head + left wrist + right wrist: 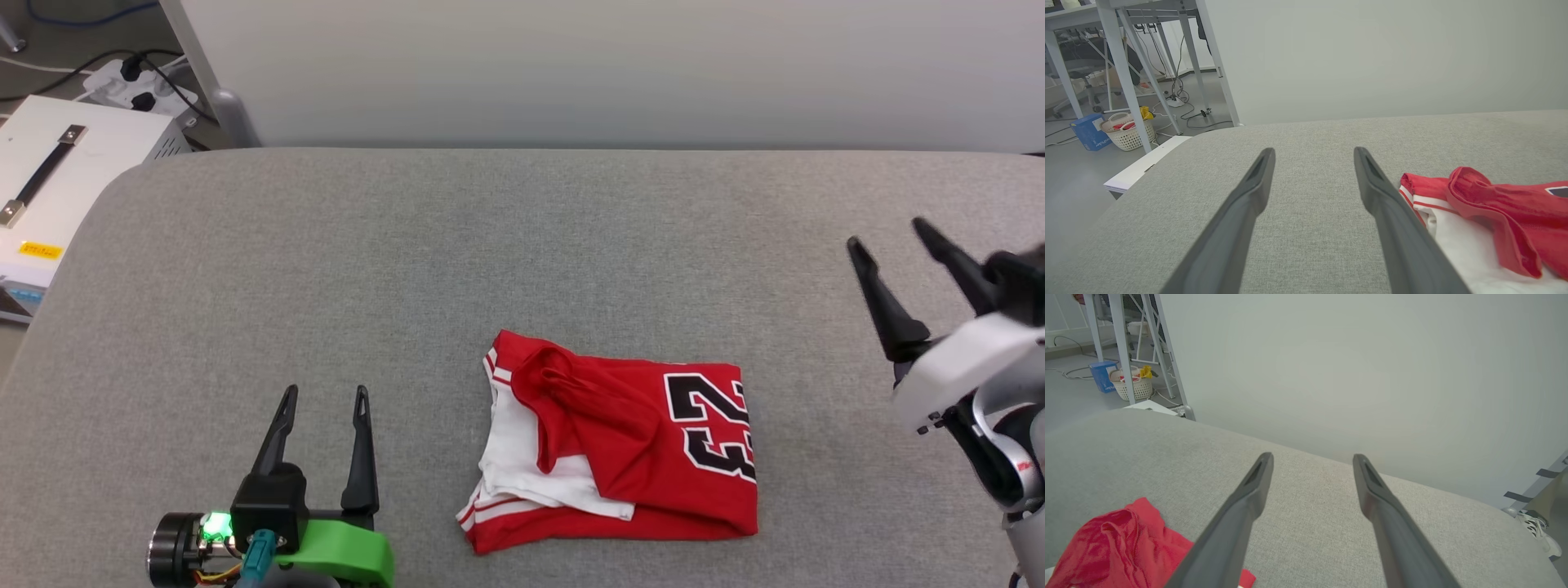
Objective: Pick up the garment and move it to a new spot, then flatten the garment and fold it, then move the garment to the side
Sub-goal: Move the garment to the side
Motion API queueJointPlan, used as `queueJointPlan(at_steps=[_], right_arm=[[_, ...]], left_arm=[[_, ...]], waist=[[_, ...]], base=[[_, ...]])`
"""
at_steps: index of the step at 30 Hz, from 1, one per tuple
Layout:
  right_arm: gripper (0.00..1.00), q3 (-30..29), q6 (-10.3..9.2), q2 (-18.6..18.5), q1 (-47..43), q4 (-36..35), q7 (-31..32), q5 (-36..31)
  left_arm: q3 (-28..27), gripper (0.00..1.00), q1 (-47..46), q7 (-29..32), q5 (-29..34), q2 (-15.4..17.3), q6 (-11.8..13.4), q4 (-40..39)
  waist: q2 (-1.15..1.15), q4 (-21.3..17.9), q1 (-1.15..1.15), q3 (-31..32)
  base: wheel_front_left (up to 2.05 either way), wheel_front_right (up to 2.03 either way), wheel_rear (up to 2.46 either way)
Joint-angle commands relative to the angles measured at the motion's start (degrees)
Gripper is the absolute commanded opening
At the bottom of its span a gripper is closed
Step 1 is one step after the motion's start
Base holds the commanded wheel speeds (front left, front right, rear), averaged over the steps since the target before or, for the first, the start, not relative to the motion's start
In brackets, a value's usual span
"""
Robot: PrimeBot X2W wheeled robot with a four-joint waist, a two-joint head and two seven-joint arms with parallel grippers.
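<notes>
Folded garment [653, 445] on the grey padded table [408, 245], both grippers empty.
It lies near centre; left gripper [325, 394] to its left, right gripper [886, 233] far right, each with fingers spread apart.

The garment [653, 457] lies folded, lower layers hidden; the black print [714, 429] reaches the right fold, and whether it continues beneath cannot be told; in the left wrist view the garment [1494, 204] is cut by the right and bottom edges, its hem partly behind the left gripper's [1313, 151] finger; in the right wrist view it is cut at the bottom left corner; the right gripper's [886, 231] arm is cut by the head view's right edge; label [41, 250] on the white box [106, 147] too small to read; basket [1128, 139] contents unclear.
</notes>
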State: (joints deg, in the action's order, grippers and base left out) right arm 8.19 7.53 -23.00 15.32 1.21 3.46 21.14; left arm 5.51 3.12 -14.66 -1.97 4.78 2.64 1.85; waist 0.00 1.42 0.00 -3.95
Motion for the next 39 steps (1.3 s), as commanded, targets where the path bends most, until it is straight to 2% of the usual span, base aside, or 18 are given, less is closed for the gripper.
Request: queueJointPlan(at_steps=[1,3,7,13,18,27,32,33,35,39], right_arm=[[1.00,2.0,-0.04,-1.6,1.4,0.8,5.2,3.8],[1.00,4.5,-0.04,-3.9,2.7,1.7,13.2,9.6],[1.00,7.6,-0.04,-6.8,3.5,3.3,25.0,18.8],[1.00,9.9,-0.04,-6.8,2.0,6.6,34.8,28.4],[1.00,12.4,-0.04,-5.9,1.8,9.4,37.3,31.1],[1.00,19.1,-0.04,-3.3,3.1,14.3,36.9,32.9],[1.00,23.7,-0.04,-2.9,4.0,15.9,32.7,32.0],[0.46,24.4,-0.04,-3.1,4.2,16.0,31.9,31.8],[0.00,25.2,-0.04,-3.4,4.9,16.1,29.3,31.7],[0.00,26.4,-0.04,-4.6,7.1,16.2,23.8,31.2]], left_arm=[[0.1,1.00,-1.3,-0.3,0.3,-0.2,-0.5,0.0],[0.1,1.00,-1.6,-0.3,0.2,-0.3,-0.5,0.1],[0.1,1.00,-2.4,-0.3,0.1,-0.4,-0.5,0.0],[0.6,1.00,-4.2,-0.3,0.0,-0.7,-0.7,0.1],[1.0,1.00,-5.5,-0.3,0.1,-0.9,-0.8,0.0],[1.9,1.00,-7.9,-0.3,0.9,-1.1,-0.6,0.4],[2.3,1.00,-8.7,-0.3,0.5,-1.3,-0.5,0.8],[2.3,1.00,-8.7,-0.3,0.4,-1.3,-0.4,0.9],[2.4,1.00,-8.8,-0.3,0.3,-1.3,-0.4,1.0],[2.4,1.00,-8.5,-0.3,0.1,-1.4,-0.2,1.2]], waist=[[0.00,0.4,0.00,-0.7],[0.00,0.7,0.00,-1.2],[0.00,1.3,0.00,-2.3],[0.00,2.7,0.00,-4.3],[0.00,3.9,0.00,-6.0],[0.00,5.4,0.00,-8.9],[0.00,5.9,0.00,-9.2],[0.00,5.9,0.00,-9.2],[0.00,6.0,0.00,-9.1],[0.00,5.9,0.00,-8.3]], base=[[0.00,0.00,0.00],[0.00,0.00,0.00],[0.00,0.00,0.00],[0.00,0.00,0.00],[0.00,0.00,0.00],[0.00,0.00,0.00],[0.00,0.00,0.00],[0.00,0.00,0.00],[0.00,0.00,0.00],[0.00,0.00,0.00]])
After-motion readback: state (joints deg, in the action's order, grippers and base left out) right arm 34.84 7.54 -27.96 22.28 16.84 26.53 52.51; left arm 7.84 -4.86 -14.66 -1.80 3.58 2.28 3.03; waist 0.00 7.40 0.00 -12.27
